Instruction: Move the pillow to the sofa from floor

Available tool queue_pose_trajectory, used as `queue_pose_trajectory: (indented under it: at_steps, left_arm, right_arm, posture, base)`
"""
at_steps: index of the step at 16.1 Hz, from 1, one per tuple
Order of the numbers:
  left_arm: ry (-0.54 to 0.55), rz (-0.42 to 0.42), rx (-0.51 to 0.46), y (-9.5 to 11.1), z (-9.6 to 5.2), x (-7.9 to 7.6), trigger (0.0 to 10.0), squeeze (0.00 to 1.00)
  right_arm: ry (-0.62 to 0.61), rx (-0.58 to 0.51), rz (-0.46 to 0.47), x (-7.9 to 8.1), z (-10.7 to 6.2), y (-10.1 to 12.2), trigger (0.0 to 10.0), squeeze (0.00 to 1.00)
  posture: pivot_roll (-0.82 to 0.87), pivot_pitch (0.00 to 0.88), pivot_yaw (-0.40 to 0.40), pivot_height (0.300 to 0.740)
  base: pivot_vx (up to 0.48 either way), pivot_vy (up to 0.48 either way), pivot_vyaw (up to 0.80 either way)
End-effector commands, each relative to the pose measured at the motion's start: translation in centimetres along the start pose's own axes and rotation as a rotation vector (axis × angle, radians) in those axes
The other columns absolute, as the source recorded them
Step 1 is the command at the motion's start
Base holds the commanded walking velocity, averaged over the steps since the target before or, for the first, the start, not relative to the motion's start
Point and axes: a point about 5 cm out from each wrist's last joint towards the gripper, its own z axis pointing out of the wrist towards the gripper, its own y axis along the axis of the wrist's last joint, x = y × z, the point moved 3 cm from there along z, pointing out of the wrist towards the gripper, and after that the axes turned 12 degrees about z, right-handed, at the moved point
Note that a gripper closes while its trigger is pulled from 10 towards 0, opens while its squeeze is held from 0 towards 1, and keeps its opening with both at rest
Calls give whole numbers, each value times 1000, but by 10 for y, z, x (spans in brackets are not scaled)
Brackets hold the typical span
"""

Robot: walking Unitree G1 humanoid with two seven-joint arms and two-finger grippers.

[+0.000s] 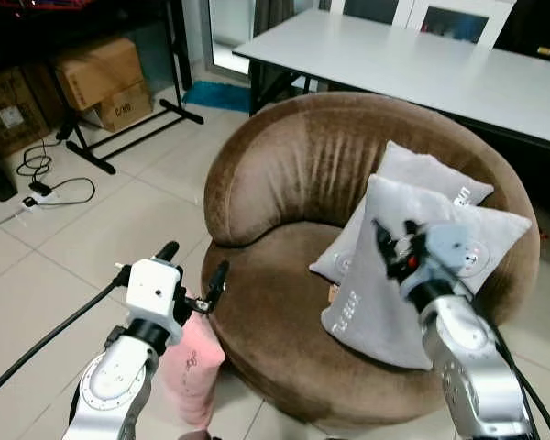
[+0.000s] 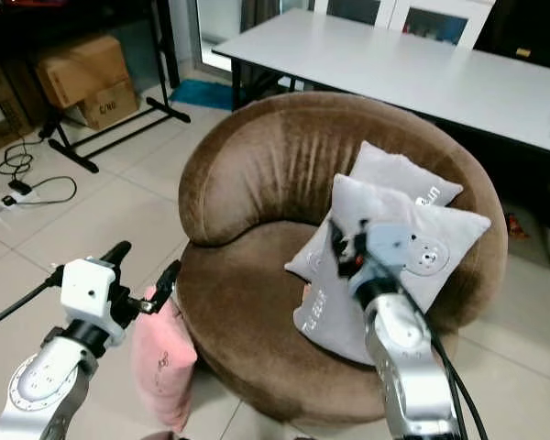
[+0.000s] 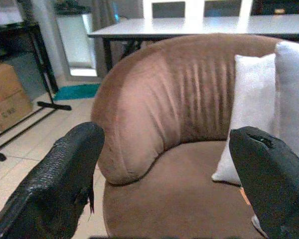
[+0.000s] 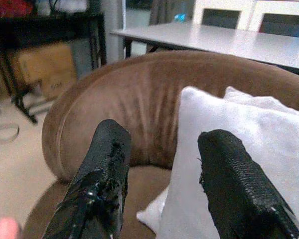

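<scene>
pink pillow (image 1: 191,367) on floor against sofa (image 1: 284,183); end effectors apart.

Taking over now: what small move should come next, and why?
Probably lower the left gripper toward the pink pillow. That pillow stands on the floor against the brown sofa, just under the open fingers, while two grey pillows already sit on the seat.

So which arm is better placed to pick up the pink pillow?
Probably the left. The left gripper is open right above the pink pillow by the sofa. The right gripper is open before the grey pillows on the seat, farther away.
</scene>
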Motion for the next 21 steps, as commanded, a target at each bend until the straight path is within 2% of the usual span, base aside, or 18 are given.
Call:
queue_pose_trajectory:
  at_steps: [1,3,6,7,12,15,17,21]
  left_arm:
    - [27,19,8,-1,-3,3,10000,0]
    - [35,44,16,-2,-4,4,10000,0]
    - [43,52,19,-3,-3,6,10000,0]
    - [50,56,20,-2,-1,7,10000,0]
    - [64,69,25,-3,1,9,10000,0]
    - [69,68,31,-4,1,11,10000,0]
    - [77,70,39,-6,1,12,10000,0]
    - [84,69,44,-8,1,13,10000,0]
  right_arm:
    - [16,26,-21,3,-3,-1,10000,0]
    - [39,61,-34,3,-8,-8,10000,0]
    - [35,100,-23,2,-10,-16,10000,0]
    - [8,109,8,1,-8,-18,10000,0]
    - [-3,135,6,1,-6,-23,10000,0]
    - [-66,165,-21,-7,-4,-28,10000,0]
    - [-111,166,10,-12,-3,-29,10000,0]
    - [-90,166,-5,-8,-3,-28,10000,0]
  posture:
    - [-17,0,-47,740]
    - [-12,0,-49,740]
    - [-8,0,-43,740]
    - [-8,0,-45,740]
    - [3,0,-49,740]
    - [5,0,-49,740]
    - [5,0,-47,740]
    - [4,0,-44,740]
  base:
    - [0,262,0]
    - [0,264,0]
    - [0,261,800]
    - [0,259,0]
    - [0,271,0]
    - [0,299,0]
    - [0,307,0]
    - [0,314,0]
